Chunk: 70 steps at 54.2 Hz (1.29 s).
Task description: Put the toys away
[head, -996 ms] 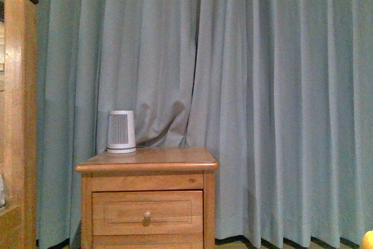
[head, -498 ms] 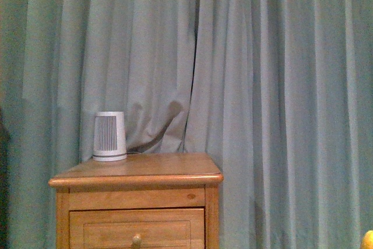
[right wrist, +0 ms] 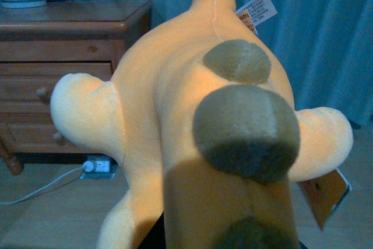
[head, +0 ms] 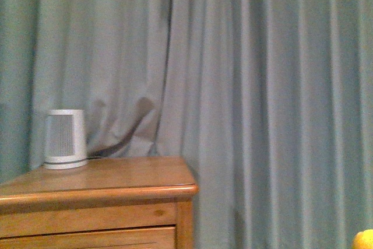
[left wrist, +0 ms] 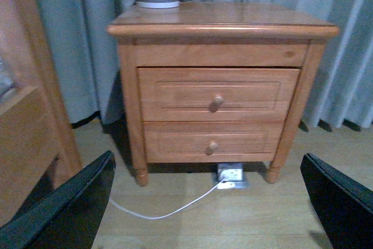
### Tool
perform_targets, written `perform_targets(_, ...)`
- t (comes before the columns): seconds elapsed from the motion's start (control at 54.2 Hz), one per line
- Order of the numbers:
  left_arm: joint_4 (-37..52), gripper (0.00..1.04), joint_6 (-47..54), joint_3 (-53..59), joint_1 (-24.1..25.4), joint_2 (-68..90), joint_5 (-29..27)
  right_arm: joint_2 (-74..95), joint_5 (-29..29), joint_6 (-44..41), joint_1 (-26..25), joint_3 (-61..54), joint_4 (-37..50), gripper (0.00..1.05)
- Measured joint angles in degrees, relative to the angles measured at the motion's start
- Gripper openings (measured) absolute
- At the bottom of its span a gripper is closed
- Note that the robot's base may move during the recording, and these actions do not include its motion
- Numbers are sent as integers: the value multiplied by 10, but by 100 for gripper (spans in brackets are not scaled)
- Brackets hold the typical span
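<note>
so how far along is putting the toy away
Done: plush looks picked up, hanging clear of the floor at the right wrist. In hand: carrying it; left tool open, empty. Left: stowing it; both nightstand drawers are shut, no bin in view.

Orange-yellow plush toy [right wrist: 175, 115] with brown nubs [right wrist: 246, 132], honey-brown nightstand [left wrist: 221, 91], blue-grey curtain [head: 262, 86], white grey-striped canister [head: 65, 139].

No text can be read in any view. In the right wrist view, a white label [right wrist: 257, 9] on the plush toy [right wrist: 175, 103] carries lines of dark print, too small to make out. An orange card tag [right wrist: 325, 197] hangs beside the toy; its face shows no legible marking.
</note>
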State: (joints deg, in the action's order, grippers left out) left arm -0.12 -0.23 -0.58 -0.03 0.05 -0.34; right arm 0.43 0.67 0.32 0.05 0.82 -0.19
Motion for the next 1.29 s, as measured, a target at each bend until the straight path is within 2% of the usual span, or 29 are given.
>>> perform_targets(1.292,0,98,0,0,-1,0,2,0,-6,0,0,0,0,7)
